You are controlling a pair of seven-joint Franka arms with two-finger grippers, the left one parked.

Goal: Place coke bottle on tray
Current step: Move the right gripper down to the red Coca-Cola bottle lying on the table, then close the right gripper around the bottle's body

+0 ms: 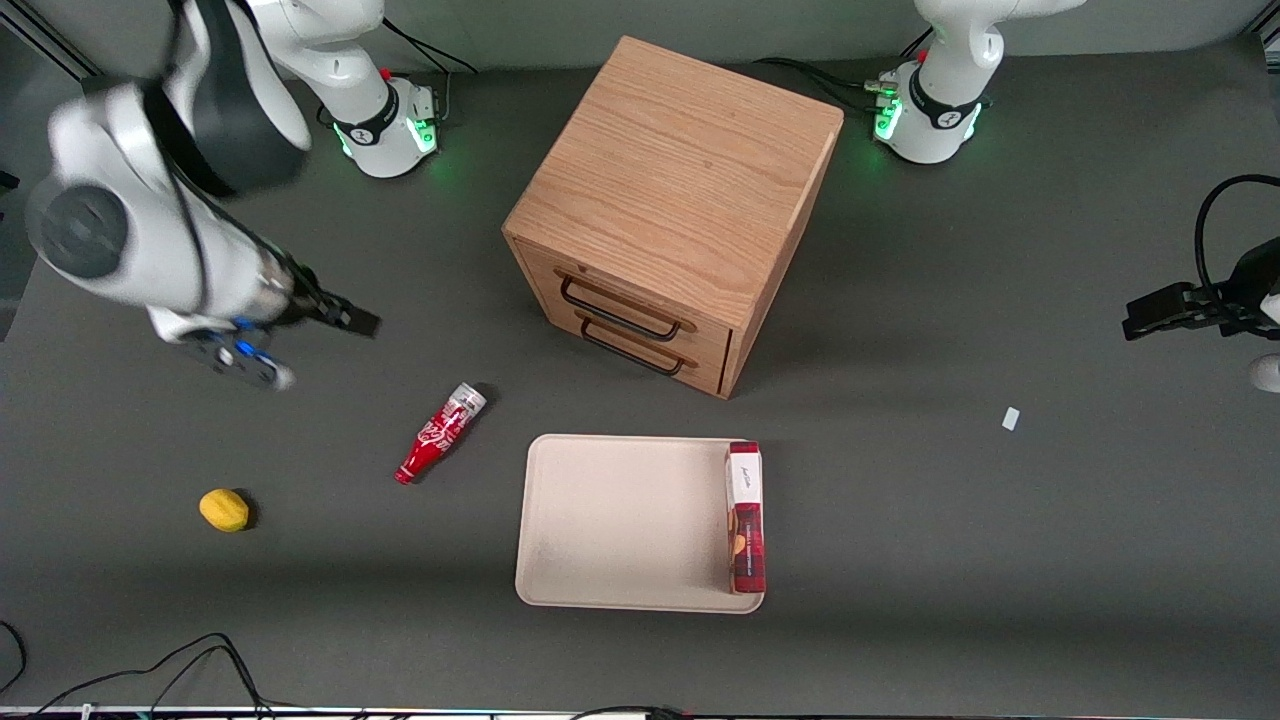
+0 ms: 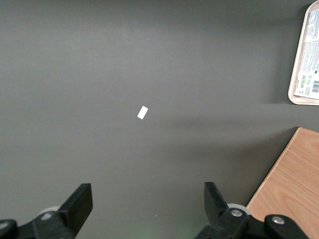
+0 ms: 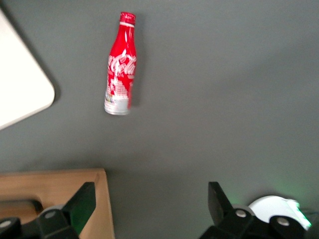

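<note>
The red coke bottle (image 1: 441, 433) lies on its side on the grey table beside the beige tray (image 1: 620, 520), toward the working arm's end. Its silver base points away from the front camera and its neck toward it. It also shows in the right wrist view (image 3: 121, 64), with a corner of the tray (image 3: 22, 89). My gripper (image 1: 345, 317) hangs open and empty above the table, farther from the front camera than the bottle and apart from it. In the wrist view the gripper (image 3: 152, 204) has its jaws wide apart with only table between them.
A red plaid box (image 1: 746, 517) lies in the tray along its edge toward the parked arm. A wooden two-drawer cabinet (image 1: 675, 210) stands farther from the front camera than the tray. A yellow lemon (image 1: 224, 509) lies toward the working arm's end. A small white scrap (image 1: 1010, 418) lies toward the parked arm's end.
</note>
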